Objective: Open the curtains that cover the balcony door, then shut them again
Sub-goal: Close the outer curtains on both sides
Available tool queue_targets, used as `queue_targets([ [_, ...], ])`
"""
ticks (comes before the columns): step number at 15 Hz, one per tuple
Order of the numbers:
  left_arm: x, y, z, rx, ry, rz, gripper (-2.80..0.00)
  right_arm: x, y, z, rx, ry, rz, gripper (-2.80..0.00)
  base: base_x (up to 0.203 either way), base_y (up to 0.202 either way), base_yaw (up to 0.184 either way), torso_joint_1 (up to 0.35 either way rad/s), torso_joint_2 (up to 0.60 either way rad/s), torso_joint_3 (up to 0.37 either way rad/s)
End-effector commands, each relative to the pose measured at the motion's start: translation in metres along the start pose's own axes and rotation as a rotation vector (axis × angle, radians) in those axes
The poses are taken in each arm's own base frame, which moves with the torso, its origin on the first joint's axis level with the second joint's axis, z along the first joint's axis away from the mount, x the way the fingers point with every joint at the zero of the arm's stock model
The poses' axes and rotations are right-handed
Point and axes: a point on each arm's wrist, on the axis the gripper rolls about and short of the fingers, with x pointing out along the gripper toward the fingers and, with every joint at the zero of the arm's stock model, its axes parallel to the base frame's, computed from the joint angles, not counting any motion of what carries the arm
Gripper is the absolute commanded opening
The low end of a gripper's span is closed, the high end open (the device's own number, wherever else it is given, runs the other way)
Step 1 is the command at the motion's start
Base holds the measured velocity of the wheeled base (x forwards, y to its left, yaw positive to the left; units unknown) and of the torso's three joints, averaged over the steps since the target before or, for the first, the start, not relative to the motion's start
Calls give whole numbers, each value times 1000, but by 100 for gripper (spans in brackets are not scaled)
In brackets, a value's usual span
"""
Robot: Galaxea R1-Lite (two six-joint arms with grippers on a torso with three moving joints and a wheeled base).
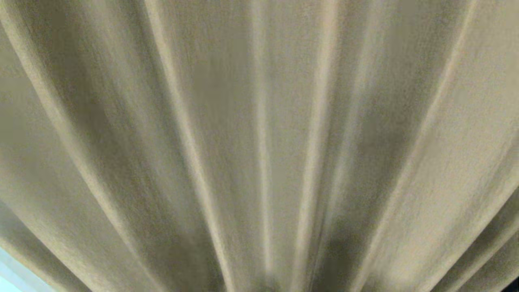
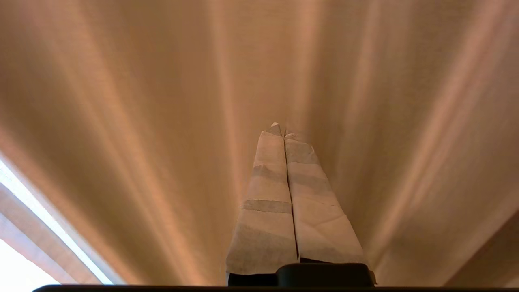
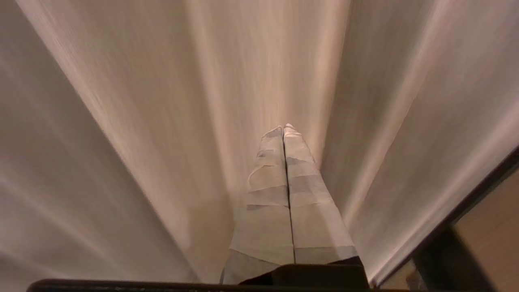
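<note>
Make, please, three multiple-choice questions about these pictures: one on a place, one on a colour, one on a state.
1. What fills the head view?
A. the curtains
B. a table
C. a shelf

2. What colour are the curtains?
A. blue
B. beige-tan
C. black

3. How does the left claw stand?
A. wide open
B. shut on a cup
C. shut, holding nothing

Answers:
1 A: hanging folds cover nearly the whole frame.
2 B: the fabric is beige-tan in the head view.
3 C: its taped fingers meet, with nothing between them.

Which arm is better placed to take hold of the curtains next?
Hard to tell. Both the left gripper and the right gripper point at the curtains with fingers shut, holding nothing. Neither shows a clear advantage.
</note>
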Motion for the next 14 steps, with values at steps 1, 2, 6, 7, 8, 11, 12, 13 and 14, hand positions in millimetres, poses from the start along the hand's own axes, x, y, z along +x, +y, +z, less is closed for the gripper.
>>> queue_targets([
  [1,0,0,0,0,-1,0,-280,-12,-1,-10,-3,-60,18,-280,0,0,0,0,0,0],
  [2,0,0,0,0,0,0,-280,-17,-2,-16,-17,-84,28,-280,0,0,0,0,0,0],
  [6,0,0,0,0,0,0,-280,-23,-1,-23,-47,-120,93,-280,0,0,0,0,0,0],
  [7,0,0,0,0,-1,0,-280,-23,-1,-23,-47,-120,93,-280,0,0,0,0,0,0],
  [8,0,0,0,0,-1,0,-280,-23,-1,-23,-49,-119,95,-280,0,0,0,0,0,0],
  [11,0,0,0,0,0,0,-280,-23,-1,-23,-47,-119,95,-280,0,0,0,0,0,0],
  [12,0,0,0,0,1,0,-280,-23,-1,-23,-44,-118,93,-280,0,0,0,0,0,0],
  [13,0,0,0,0,-1,0,-280,-23,-1,-23,-41,-118,93,-280,0,0,0,0,0,0],
  [14,0,0,0,0,1,0,-280,-23,-1,-23,-41,-118,93,-280,0,0,0,0,0,0],
])
